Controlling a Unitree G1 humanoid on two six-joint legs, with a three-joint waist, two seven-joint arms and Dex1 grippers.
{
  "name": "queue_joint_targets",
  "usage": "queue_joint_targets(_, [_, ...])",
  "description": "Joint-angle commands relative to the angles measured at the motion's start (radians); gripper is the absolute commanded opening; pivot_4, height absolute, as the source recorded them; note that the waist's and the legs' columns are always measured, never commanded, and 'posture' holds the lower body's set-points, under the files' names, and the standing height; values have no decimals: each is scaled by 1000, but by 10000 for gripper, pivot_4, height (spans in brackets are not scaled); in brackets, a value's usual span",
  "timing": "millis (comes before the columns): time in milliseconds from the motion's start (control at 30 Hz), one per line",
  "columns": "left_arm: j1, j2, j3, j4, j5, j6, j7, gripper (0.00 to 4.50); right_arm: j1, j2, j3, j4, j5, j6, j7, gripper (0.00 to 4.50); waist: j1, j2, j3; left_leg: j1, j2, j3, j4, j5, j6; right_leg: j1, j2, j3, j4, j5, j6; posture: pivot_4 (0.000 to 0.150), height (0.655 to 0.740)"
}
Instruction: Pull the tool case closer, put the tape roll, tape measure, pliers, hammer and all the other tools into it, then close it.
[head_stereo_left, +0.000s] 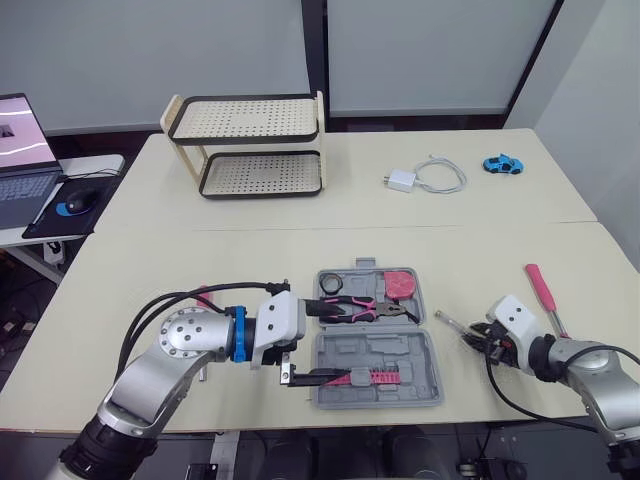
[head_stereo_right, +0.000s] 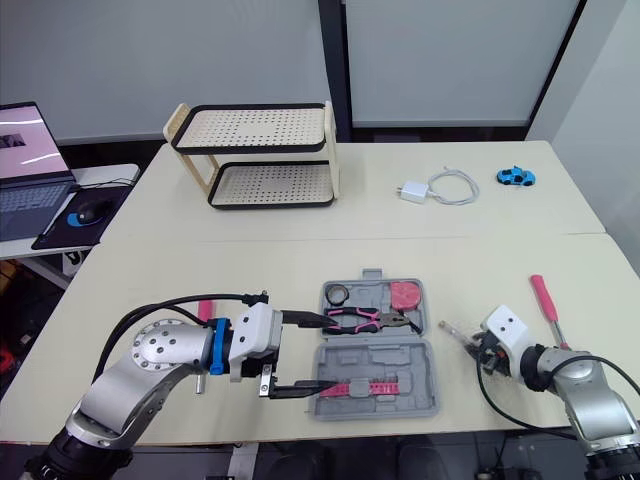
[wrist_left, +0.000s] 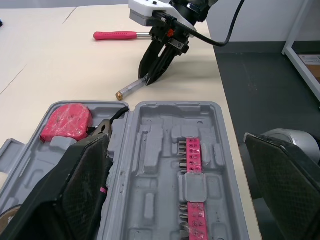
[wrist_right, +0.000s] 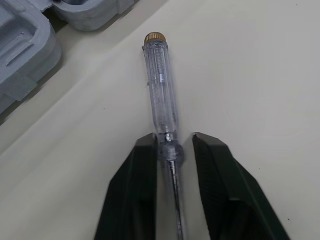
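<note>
Grey moulded plastic, my tool case (head_stereo_left: 412, 362) lies wide open at the lower centre of the head view, on the cream table (head_stereo_left: 300, 250) close to its near edge. Its upper half holds the pink-and-black-handled pliers (head_stereo_left: 360, 308), with the rounded pink tape measure (head_stereo_left: 400, 285) at the upper right of that half and a small black tape roll (head_stereo_left: 330, 285) at the upper left. The lower half carries a pink strip of screwdriver bits (wrist_left: 192, 155). My left gripper (head_stereo_right: 322, 354) sits at the case's left edge with its jaws spread wide and nothing in them; one black finger (wrist_left: 75, 190) reaches over the pliers, the other lies along the near side of the lower half. At the lower right of the head view my right gripper (wrist_right: 173, 140) points down at a clear-handled screwdriver with a brass cap (wrist_right: 161, 90), which lies flat on the table just right of the case. Its fingers (wrist_right: 135, 190) are only narrowly parted and straddle the neck of the handle; one looks to be touching it, the other stands just off. A pink-handled tool with a metal shaft (head_stereo_left: 541, 290) lies further right. Toward the top of the frame are a two-tier wooden rack with black-rimmed cream perforated shelves (head_stereo_left: 250, 150), a white charger with its cable (head_stereo_left: 402, 181) and a blue toy car (head_stereo_left: 502, 164).
</note>
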Motion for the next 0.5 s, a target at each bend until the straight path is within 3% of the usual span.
queue_joint_targets(33, [5, 13, 41, 3, -20, -22, -15, 45000, 10, 3, -27, -25, 8, -1, -14, 1715, 0, 0, 0, 0, 0, 0, 0, 0, 0, 0, 0, 0, 0, 0, 0, 1500, 7400])
queue_joint_targets(133, [6, 36, 71, 14, -28, -20, -30, 45000, 16, -32, -46, -82, 16, 15, 4, 1715, 0, 0, 0, 0, 0, 0, 0, 0, 0, 0, 0, 0, 0, 0, 0, 1500, 7400])
queue_joint_targets(300, [43, 119, 162, 49, -31, -51, -83, 45000, -6, -196, -54, -324, 25, 153, 86, 1715, -4, 2, 1, 0, 0, 0, 0, 0, 0, -2, 0, 0, 1, 0, 0, 1500, 7400])
queue_joint_targets(500, [89, 217, 201, 110, 10, -80, -135, 45000, -125, -370, 42, -528, 62, 306, 210, 1715, -1, 2, 1, -1, 1, 0, -1, 0, 0, -1, 0, -1, -1, 0, 0, 1500, 7400])
